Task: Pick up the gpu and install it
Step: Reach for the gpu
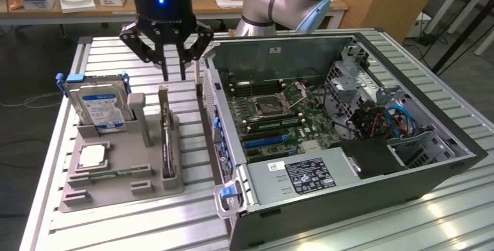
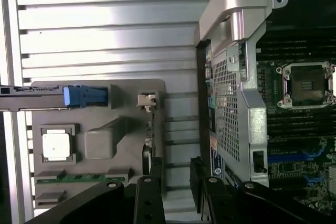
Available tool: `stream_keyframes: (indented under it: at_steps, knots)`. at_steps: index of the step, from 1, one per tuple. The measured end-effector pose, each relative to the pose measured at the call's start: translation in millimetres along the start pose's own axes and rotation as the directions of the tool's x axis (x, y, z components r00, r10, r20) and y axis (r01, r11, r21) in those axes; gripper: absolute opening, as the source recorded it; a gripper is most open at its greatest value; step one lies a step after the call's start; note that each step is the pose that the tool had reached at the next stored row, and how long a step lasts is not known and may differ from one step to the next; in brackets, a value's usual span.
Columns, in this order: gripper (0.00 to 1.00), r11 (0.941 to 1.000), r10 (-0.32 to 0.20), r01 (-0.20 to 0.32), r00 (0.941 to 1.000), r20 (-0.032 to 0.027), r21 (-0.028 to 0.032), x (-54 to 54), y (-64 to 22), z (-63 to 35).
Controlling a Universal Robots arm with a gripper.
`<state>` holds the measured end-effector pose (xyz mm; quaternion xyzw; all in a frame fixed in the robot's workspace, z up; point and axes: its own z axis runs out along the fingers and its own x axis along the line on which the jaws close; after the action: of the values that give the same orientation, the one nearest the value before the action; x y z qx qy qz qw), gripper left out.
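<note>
Exterior view | thin flat gpu (image 1: 166, 144) upright | ribbed metal table (image 1: 115, 222)

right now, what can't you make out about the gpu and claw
gpu faces: edge-on in both views; holder hides its lower edge
one gpu end, wrist view: behind the claw
drive label text, exterior view: too small

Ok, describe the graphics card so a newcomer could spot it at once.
Beside the open computer case, on the exterior view's left, sits a grey parts tray. The graphics card stands on edge in the tray's slot nearest the case. Unlike the boxy blue-labelled hard drive, it is a thin board.
</note>
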<state>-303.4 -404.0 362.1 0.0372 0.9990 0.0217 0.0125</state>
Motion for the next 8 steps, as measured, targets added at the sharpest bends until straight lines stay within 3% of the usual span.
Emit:
stream_keyframes:
  at_steps: [3,8]
  knots:
    - [0.36,1.0000,0.000,0.000,1.0000,-0.0004,0.0002,0.7,-3.6,5.1]
    - [0.36,1.0000,0.000,0.000,1.0000,-0.0002,0.0001,0.1,-17.7,13.6]
